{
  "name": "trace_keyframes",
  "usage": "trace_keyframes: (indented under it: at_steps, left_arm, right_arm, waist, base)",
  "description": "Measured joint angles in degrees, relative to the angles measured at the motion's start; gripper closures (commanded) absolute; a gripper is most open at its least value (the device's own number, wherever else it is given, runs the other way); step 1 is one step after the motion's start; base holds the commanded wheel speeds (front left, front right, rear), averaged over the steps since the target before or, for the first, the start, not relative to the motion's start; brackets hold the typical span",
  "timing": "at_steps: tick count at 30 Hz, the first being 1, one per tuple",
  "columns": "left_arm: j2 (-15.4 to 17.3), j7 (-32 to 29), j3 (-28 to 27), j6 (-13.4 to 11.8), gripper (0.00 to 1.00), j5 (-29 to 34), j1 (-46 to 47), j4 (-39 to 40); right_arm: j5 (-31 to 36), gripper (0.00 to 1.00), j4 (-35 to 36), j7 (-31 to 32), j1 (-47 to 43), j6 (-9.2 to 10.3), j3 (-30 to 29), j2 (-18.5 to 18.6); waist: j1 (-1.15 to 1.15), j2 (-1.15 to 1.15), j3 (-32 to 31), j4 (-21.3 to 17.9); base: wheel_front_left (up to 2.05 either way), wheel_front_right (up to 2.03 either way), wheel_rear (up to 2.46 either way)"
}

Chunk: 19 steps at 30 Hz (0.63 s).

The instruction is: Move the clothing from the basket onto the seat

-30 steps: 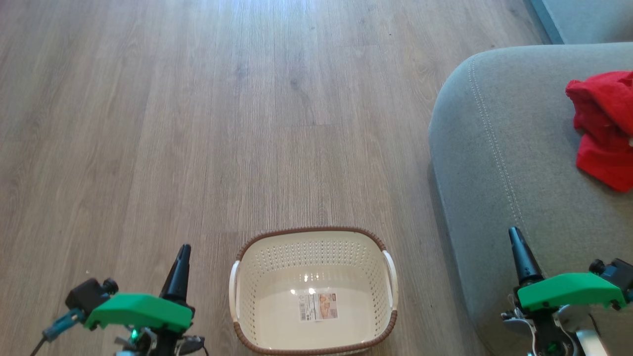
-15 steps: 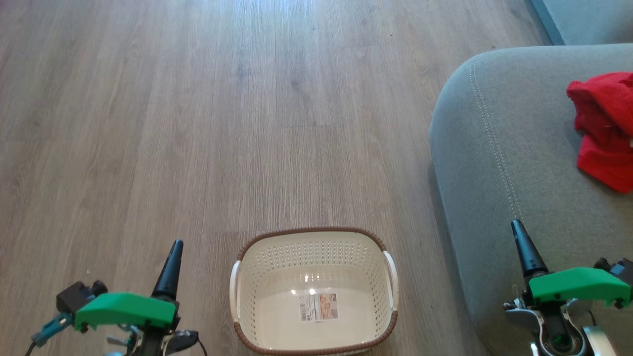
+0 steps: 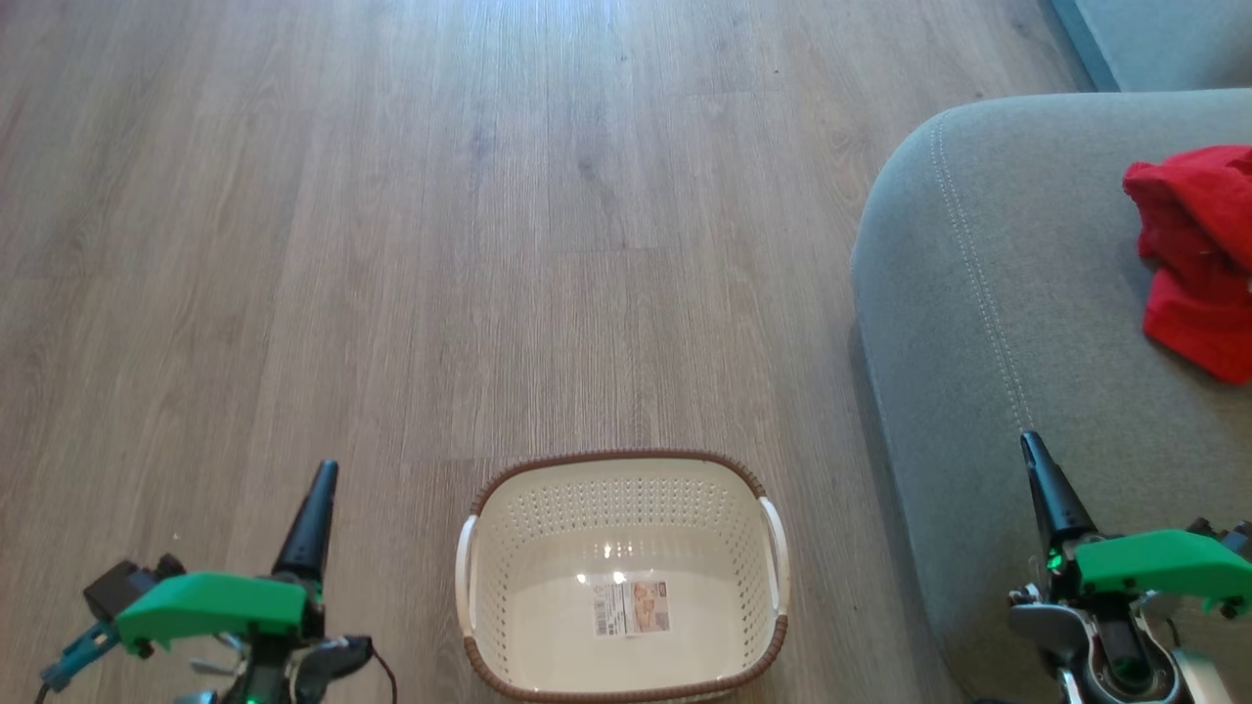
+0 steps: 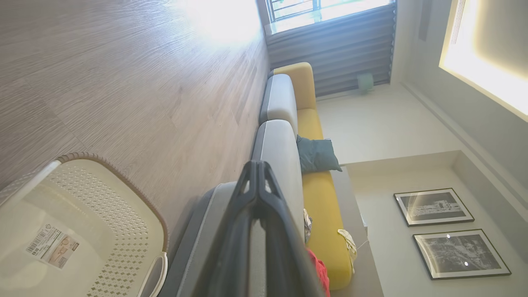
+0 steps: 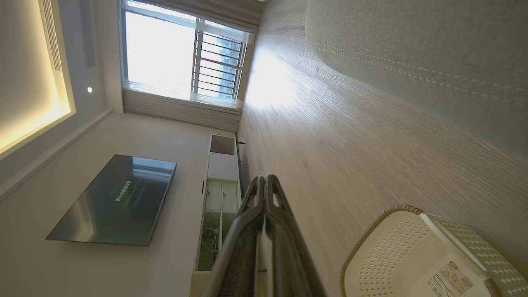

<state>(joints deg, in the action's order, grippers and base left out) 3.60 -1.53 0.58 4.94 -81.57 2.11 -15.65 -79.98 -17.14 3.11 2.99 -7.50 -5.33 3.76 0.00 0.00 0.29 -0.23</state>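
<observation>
The cream basket (image 3: 622, 494) stands on the floor at the bottom centre, nothing in it but a label sticker (image 3: 631, 606). Bright red clothing (image 3: 1198, 254) lies bunched on the grey seat (image 3: 988, 323) at the right edge, and a red scrap (image 4: 319, 270) of it shows past my fingers in the left wrist view. My left gripper (image 3: 318, 484) is shut, left of the basket over the floor, holding nothing. My right gripper (image 3: 1037, 460) is shut over the seat's front part, well short of the clothing. The basket also shows in both wrist views (image 4: 103, 177) (image 5: 396, 247).
Wood plank floor (image 3: 489, 244) stretches ahead and to the left. A yellow and grey sofa (image 4: 307, 123) with a teal cushion (image 4: 317, 154) runs along the wall. A wall television (image 5: 113, 200) and a pale low cabinet (image 5: 218, 181) stand on the opposite side.
My left gripper has drifted up and left in the head view. My right gripper shifted slightly right and up. The basket and clothing have stayed put.
</observation>
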Motion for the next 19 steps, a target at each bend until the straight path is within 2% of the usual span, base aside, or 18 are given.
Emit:
trace_keyframes:
  at_steps: [19]
  left_arm:
    - [0.0,-3.0,-2.8,2.0,1.00,-10.8,0.5,0.0]
  right_arm:
    - [-10.8,1.00,0.8,3.0,0.0,0.01,-2.0,-0.7]
  waist:
    - [0.00,0.00,-0.1,0.2]
  base:
    - [0.00,0.00,0.00]
